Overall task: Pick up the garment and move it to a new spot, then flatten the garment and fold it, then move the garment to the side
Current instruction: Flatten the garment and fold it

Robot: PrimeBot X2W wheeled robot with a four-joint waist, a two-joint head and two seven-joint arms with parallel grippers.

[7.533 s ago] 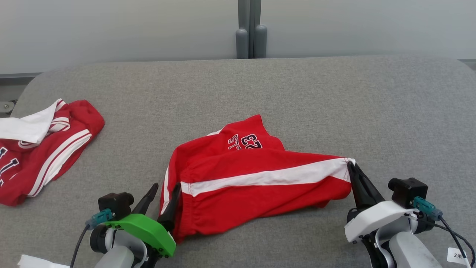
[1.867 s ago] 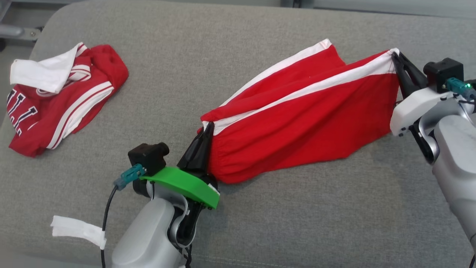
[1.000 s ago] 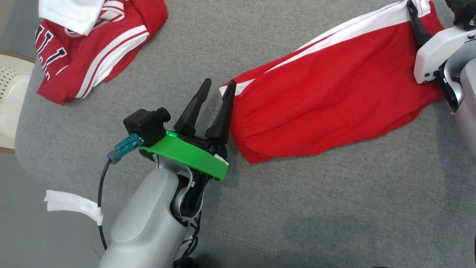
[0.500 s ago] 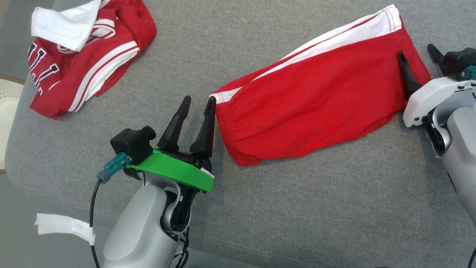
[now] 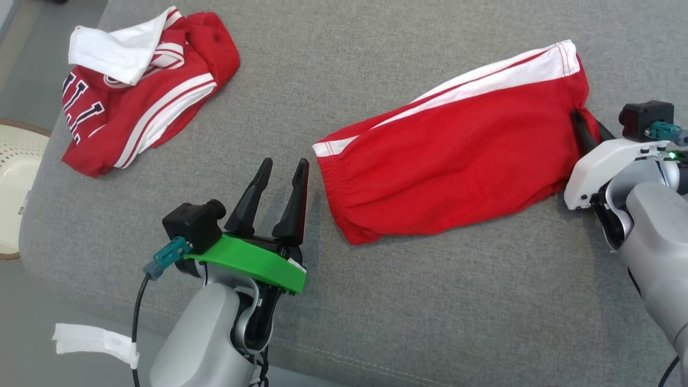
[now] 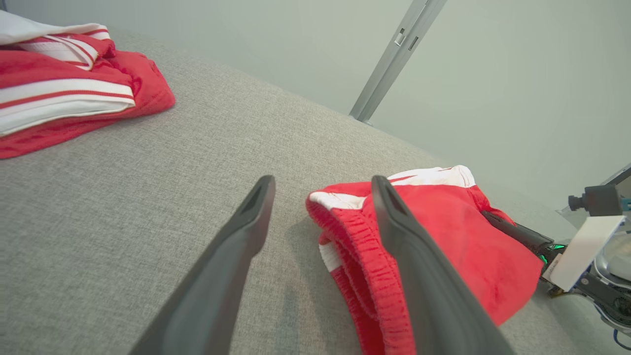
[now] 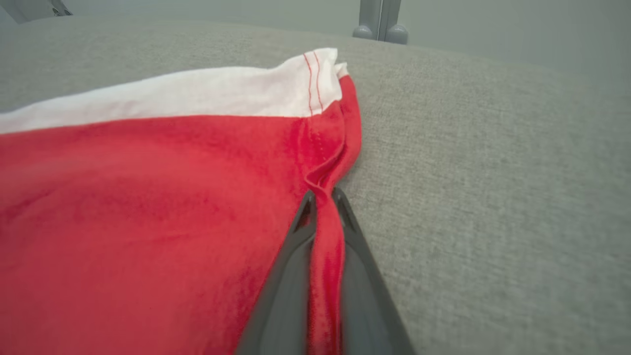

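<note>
Jaws: left gripper (image 5: 285, 161) spread wide, nothing between the fingers. Right gripper (image 5: 581, 119) clenched on a pinch of the red shorts (image 5: 457, 161) at the leg hem.

Head view: shorts lie flat on the grey upholstered surface (image 5: 376, 301), right of centre, running diagonally. Elastic waistband at the lower left end, leg opening at the upper right, white side stripe (image 5: 500, 78) along the far edge. Left gripper sits just beside the waistband, apart from it, fingers pointing away from the robot. A crumpled red and white jersey (image 5: 145, 107) lies well apart at the far left. A pale perforated round object (image 5: 16, 177) shows at the left edge, off the cushion.

Left wrist view: both fingers low over the grey fabric. Waistband just beyond the right-hand finger; cannot tell whether they touch. Jersey at upper left.

Right wrist view: fingers closed together with a ridge of red hem squeezed up between them. White stripe beyond, hem stitching visible.
</note>
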